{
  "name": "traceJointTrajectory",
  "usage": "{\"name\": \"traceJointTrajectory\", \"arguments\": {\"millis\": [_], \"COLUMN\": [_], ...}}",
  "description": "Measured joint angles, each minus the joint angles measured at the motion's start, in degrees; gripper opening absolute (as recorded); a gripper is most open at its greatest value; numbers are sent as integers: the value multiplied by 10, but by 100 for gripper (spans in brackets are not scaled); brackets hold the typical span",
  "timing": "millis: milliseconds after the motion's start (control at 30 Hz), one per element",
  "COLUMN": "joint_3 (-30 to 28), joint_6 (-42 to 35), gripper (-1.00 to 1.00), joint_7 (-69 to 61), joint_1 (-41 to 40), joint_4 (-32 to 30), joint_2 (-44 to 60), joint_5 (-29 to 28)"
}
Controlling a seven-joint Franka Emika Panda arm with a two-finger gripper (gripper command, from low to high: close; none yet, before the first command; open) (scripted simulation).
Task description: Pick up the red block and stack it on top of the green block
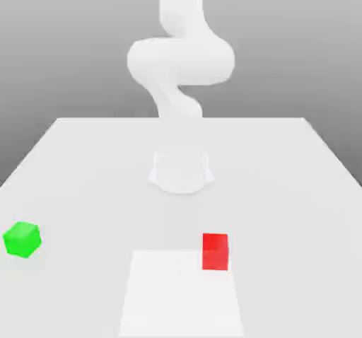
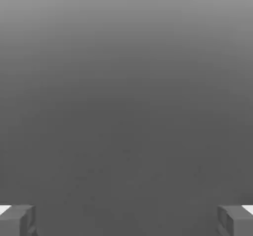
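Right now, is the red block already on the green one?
No: the red block and the green block sit apart on the table.

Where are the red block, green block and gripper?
red block (image 1: 215, 251), exterior view, middle of its front face
green block (image 1: 22, 240), exterior view, centre of the cube
gripper (image 2: 126, 220), hand view, midway between the fingertips, jaws wide apart

Exterior view: bright, flat, even light; white arm (image 1: 180, 61) washes into pale table (image 1: 71, 160), soft edges, barely any shadows. Hand view: dim grey gradient, darker lower down, no glare.
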Motion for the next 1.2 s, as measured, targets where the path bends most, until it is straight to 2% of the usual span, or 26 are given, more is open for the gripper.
{"name": "traceJointTrajectory", "arguments": {"millis": [367,567,667,800,833,1033,1200], "joint_3": [43,72,69,26,19,16,40], "joint_6": [150,257,327,401,410,415,348], "gripper": [0,0,0,0,-100,-100,-100], "joint_7": [49,97,131,163,166,169,139], "joint_1": [21,31,33,65,72,74,61], "joint_4": [-189,-297,-306,-296,-295,-294,-306], "joint_2": [197,342,431,518,529,535,456], "joint_5": [28,21,-16,-59,-62,-66,-25]}}
